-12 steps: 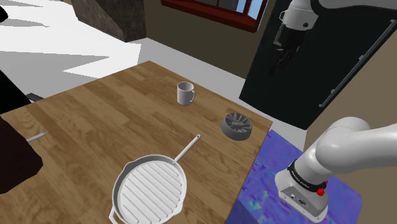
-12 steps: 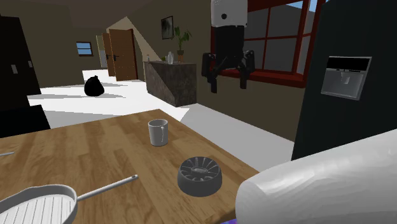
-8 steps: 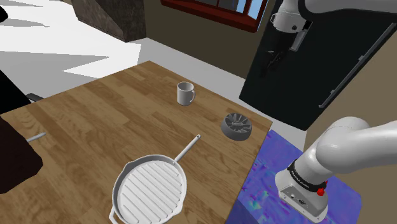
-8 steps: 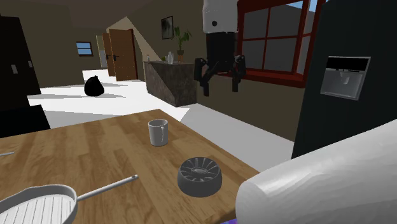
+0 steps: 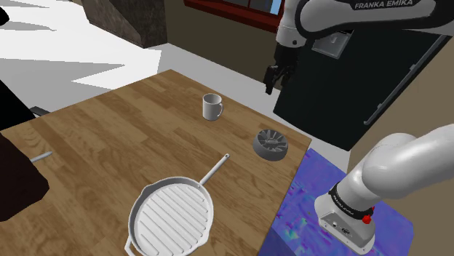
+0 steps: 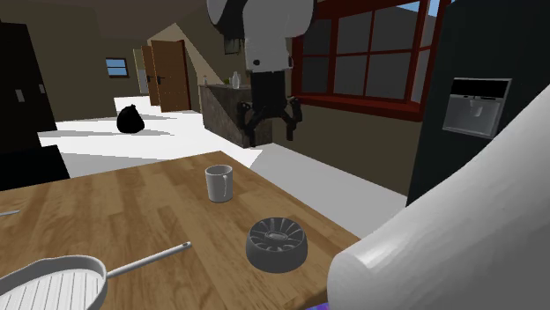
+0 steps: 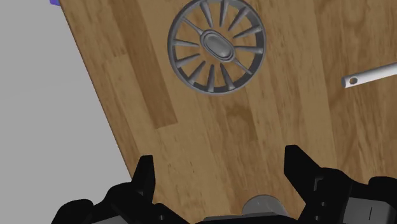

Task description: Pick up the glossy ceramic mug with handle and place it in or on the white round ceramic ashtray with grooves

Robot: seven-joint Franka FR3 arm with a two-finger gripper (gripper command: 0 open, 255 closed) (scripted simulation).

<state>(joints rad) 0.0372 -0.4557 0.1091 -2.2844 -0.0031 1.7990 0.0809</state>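
**Approach only, nothing grasped**

Gripper (image 6: 271, 134) hangs high above the table (image 5: 109, 138), fingers spread, empty. Mug (image 5: 212, 107) stands upright on the wood, well apart from the grey ashtray (image 5: 271, 142). I judge descent, grasp, carry and placement all left.

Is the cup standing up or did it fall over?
Standing up. The mug sits on its bottom on the wooden table, its open top facing up and handle at the side.

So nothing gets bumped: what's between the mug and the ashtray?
Just bare wooden table between the mug and the grey ashtray, in the shoulder view.
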